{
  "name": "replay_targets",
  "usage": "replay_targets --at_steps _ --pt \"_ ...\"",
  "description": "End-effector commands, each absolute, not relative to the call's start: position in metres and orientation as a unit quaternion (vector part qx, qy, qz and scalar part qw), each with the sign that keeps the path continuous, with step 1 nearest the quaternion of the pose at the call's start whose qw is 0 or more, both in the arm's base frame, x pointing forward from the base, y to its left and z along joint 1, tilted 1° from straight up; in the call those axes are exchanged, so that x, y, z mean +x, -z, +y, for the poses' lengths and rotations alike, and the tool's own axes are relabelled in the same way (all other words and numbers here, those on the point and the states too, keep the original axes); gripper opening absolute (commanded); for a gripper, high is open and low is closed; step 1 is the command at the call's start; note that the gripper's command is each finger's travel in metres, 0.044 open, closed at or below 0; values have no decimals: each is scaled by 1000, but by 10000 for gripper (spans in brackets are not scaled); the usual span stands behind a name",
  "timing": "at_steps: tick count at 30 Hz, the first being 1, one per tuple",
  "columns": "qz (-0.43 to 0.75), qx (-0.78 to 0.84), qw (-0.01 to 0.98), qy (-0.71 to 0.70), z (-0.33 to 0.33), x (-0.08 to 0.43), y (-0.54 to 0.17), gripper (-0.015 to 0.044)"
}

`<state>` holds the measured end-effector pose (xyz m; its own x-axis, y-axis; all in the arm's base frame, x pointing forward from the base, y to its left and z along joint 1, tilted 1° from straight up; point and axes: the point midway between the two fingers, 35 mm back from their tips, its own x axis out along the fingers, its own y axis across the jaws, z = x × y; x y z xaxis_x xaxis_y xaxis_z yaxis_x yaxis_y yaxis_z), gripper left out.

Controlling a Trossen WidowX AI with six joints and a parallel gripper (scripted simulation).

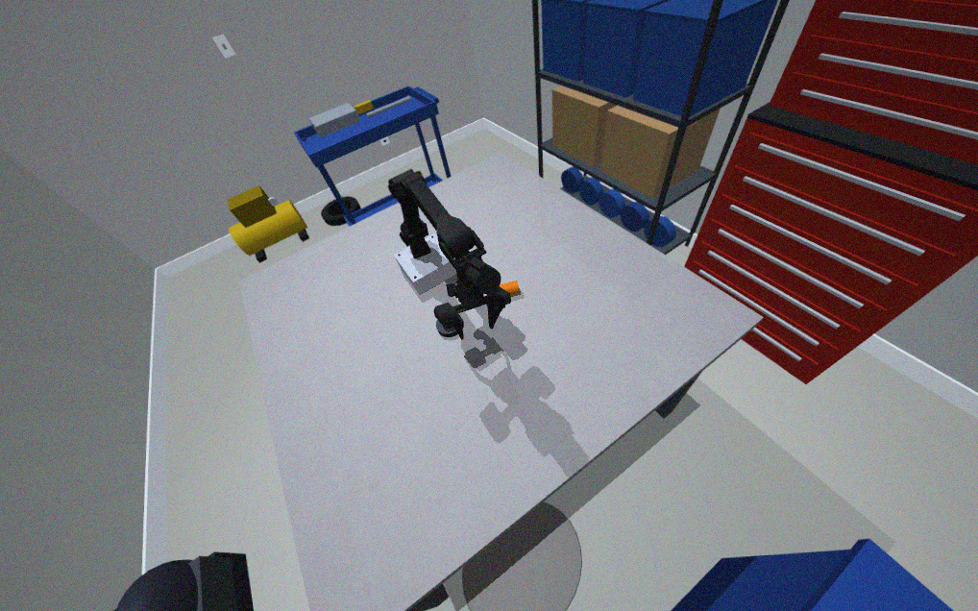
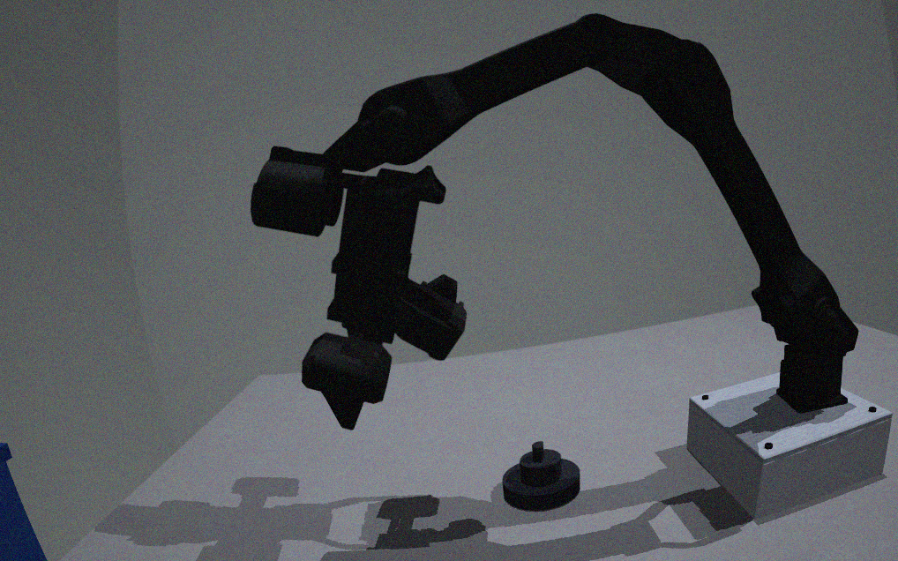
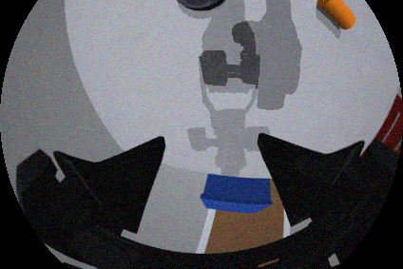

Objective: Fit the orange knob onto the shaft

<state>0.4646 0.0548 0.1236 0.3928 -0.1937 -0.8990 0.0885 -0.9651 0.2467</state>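
The orange knob point(image 1: 509, 288) point(image 3: 336, 9) lies on its side on the table; a dark opening shows in its upper-left end in the wrist view. It does not show in the exterior view. The round dark pedestal point(image 2: 541, 493) point(image 3: 203, 3) stands upright on the table, with the bare dark shaft point(image 2: 537, 451) on top; the shaft's flat side cannot be made out. In the top view the arm hides most of the pedestal. My gripper point(image 2: 349, 423) point(image 3: 212, 141) is open and empty, pointing down above the table, away from both knob and pedestal.
The arm's base box point(image 1: 422, 269) point(image 2: 822, 477) stands on the table point(image 1: 356, 425). Arm shadows fall across the tabletop. Beyond the table stand a blue cart point(image 1: 371, 125), a shelf with boxes point(image 1: 637, 152) and red drawers point(image 1: 843, 250).
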Motion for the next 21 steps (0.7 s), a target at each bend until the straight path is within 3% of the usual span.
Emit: replay_targets --at_steps 1,15,21 --pt "-34 825 122 551 56 464 -123 426" --pt "-276 713 -324 557 172 380 -84 440" --pt "-367 630 -428 534 199 348 -74 440"
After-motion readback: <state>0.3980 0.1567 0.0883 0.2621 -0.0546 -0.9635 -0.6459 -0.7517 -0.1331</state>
